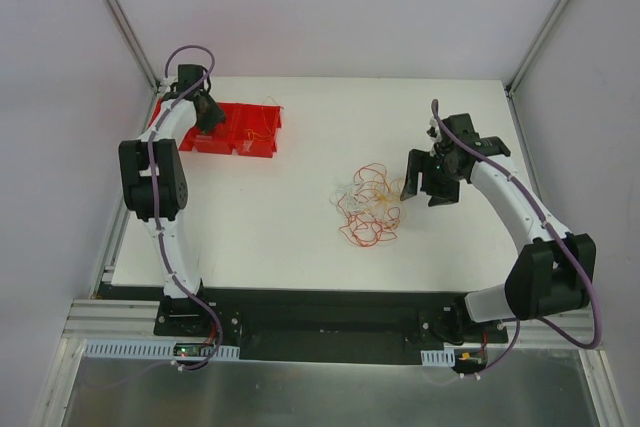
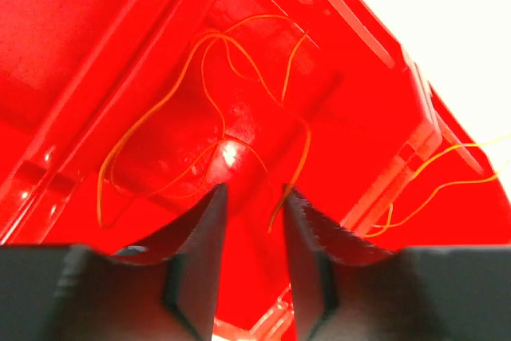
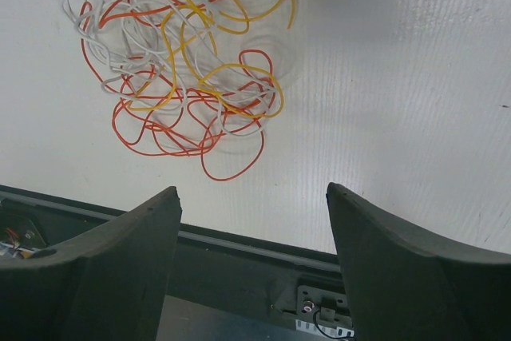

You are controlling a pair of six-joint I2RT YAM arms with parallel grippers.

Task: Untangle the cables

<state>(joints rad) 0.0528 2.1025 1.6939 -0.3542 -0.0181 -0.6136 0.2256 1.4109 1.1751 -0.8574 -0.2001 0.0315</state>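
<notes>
While left gripper (image 2: 254,193) angles into bin (image 2: 80,37), right gripper (image 3: 251,191) beside cables (image 3: 192,93)

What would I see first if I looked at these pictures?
First, the tangled bunch of thin red, orange, yellow and white wires in the middle of the white table. Next, the bright red plastic bins at the table's far left, where the left end effector hangs over a loose thin orange wire lying inside.
</notes>
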